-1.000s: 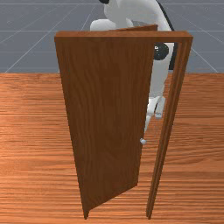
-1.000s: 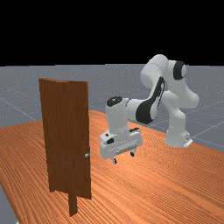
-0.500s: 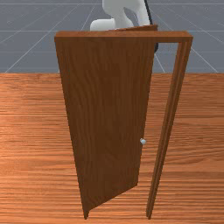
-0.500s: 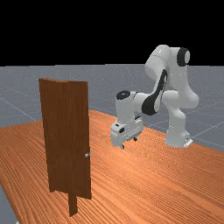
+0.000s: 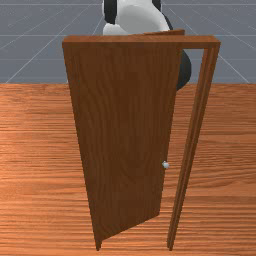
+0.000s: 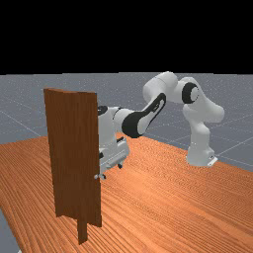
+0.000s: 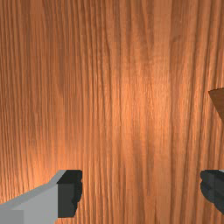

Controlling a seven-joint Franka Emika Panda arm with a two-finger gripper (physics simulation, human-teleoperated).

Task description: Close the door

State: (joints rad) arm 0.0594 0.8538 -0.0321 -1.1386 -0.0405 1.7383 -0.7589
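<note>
Orange-brown table [image 5: 35,150] under frame [image 5: 140,42] in front view; door [image 5: 125,135] ajar, knob [image 5: 166,164] edge swung arm-side. Far view: fingers [image 6: 120,166] low beside that edge. Wrist view: fingers parted wide, gripping nothing. Best to press door's arm-side face near knob edge, steadily, following swing's arc until flush with frame; slipping off edge is risk.

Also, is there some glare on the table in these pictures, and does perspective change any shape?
Wrist view: bright glare patches on the table; far view: a softer bright patch near the gripper; front view: the table is lit more evenly, the door looks darker than it, and the door frame narrows toward its foot, probably from perspective.
</note>
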